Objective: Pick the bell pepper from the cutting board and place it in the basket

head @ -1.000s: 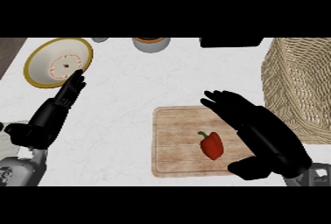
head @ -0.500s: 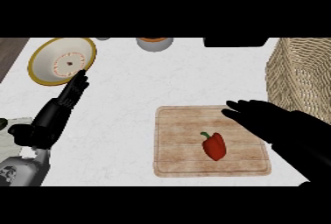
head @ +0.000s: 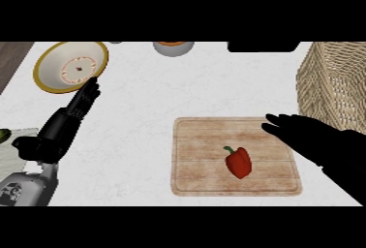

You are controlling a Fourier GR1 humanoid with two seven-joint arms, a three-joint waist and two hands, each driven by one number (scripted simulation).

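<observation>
Red bell pepper (head: pixel 238 162) lay on the cutting board (head: pixel 200 145), lower centre of frame, untouched. Right hand (head: pixel 314 135) hovered over the board's right edge, fingers extended and holding nothing, likely lining up for the grab. Wicker basket (head: pixel 336 82) stood at upper right, near the board. Left hand (head: pixel 82 101) rested open at left, below a plate (head: pixel 50 72), out of the way.

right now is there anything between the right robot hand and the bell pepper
No. In the head view only bare cutting board lies between the right robot hand and the bell pepper.
</observation>
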